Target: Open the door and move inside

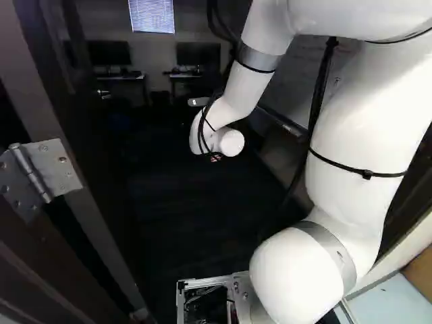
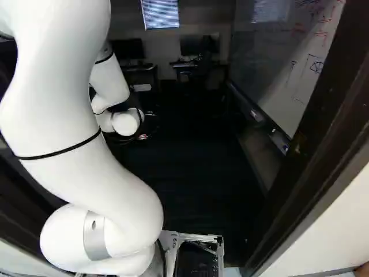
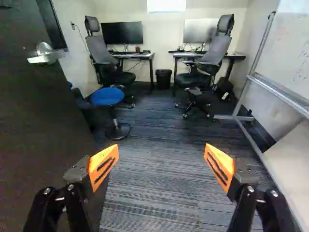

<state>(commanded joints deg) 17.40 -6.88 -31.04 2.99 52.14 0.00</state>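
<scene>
Door (image 3: 43, 121) open at ten o'clock from the spread gripper (image 2: 145, 130); stool (image 3: 107, 96) at eleven, chairs (image 3: 216, 52) at eleven and one, whiteboard (image 3: 297, 48) at two.

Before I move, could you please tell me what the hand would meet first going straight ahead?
Probably the striped carpet, ahead of reaching the black bin: the hand seems to point forward and a little down, though the depth is unclear.
</scene>
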